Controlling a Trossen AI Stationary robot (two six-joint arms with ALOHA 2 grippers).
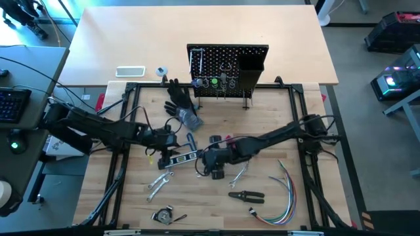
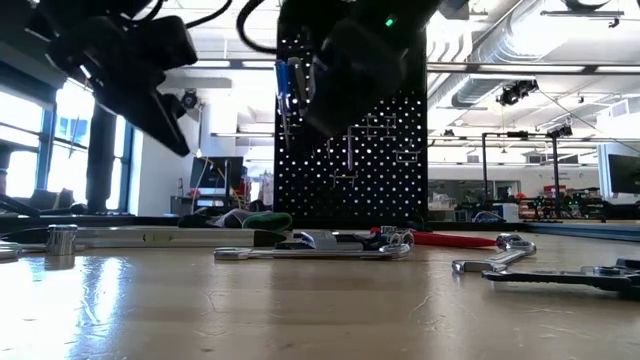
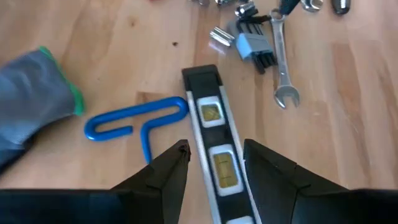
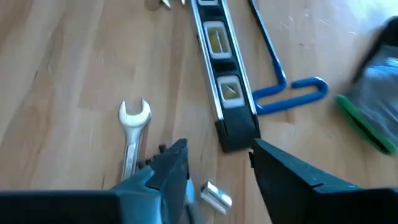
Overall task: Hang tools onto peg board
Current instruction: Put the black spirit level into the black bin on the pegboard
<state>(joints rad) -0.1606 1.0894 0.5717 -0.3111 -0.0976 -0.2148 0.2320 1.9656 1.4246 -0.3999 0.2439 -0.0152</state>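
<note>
The level [image 3: 214,146] lies flat at table centre, six o'clock of the peg board [image 1: 227,69]. Left gripper [image 3: 214,163] is well above one end, fingers apart; right gripper [image 4: 217,165], also apart, hovers beyond the other. Close squarely, lift level.

From table height, the black peg board [image 2: 352,150] stood upright in the middle, far behind the tools. A long level [image 2: 150,237] lay flat on the wooden table [image 2: 300,310] at the left. A silver wrench [image 2: 310,251] lay in the middle, and another wrench [image 2: 495,256] at the right. A red handle [image 2: 455,239] was between them, farther back. Two dark arm parts hung above, one at upper left [image 2: 130,60] and one before the board [image 2: 350,60].
</note>
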